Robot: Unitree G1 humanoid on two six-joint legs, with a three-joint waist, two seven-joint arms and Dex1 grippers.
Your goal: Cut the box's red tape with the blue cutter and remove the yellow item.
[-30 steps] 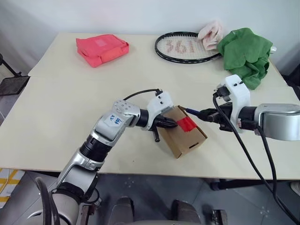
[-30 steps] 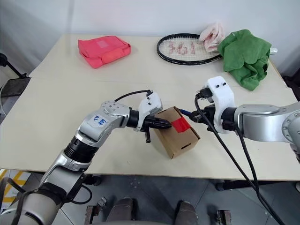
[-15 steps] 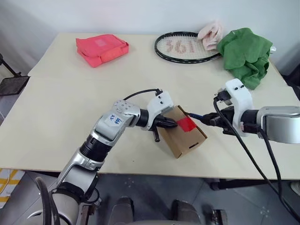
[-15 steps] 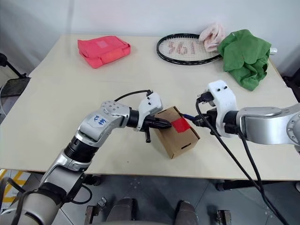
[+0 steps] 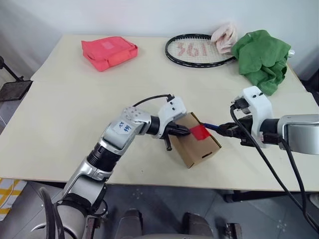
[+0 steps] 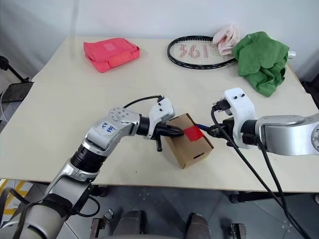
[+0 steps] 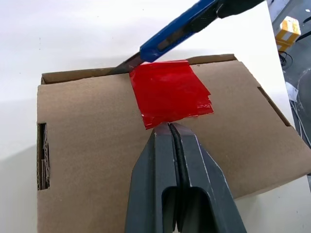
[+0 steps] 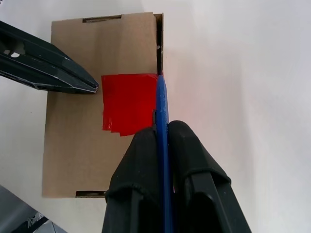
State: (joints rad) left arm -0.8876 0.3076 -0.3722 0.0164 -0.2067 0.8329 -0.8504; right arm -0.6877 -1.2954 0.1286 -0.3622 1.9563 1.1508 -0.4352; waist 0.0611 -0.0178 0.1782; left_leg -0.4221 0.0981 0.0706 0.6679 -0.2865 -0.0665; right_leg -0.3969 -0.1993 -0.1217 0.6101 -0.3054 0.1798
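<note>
One pale table (image 5: 65, 124), white wall (image 5: 149, 15)

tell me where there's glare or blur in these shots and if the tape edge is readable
Left wrist view: the red tape is sharp with a soft sheen, the tabletop behind washes out to white. Right wrist view: the blue cutter and the box edge are crisp, the right gripper's fingers blur up close. Left eye view: even light, soft shadow under the box.
</note>
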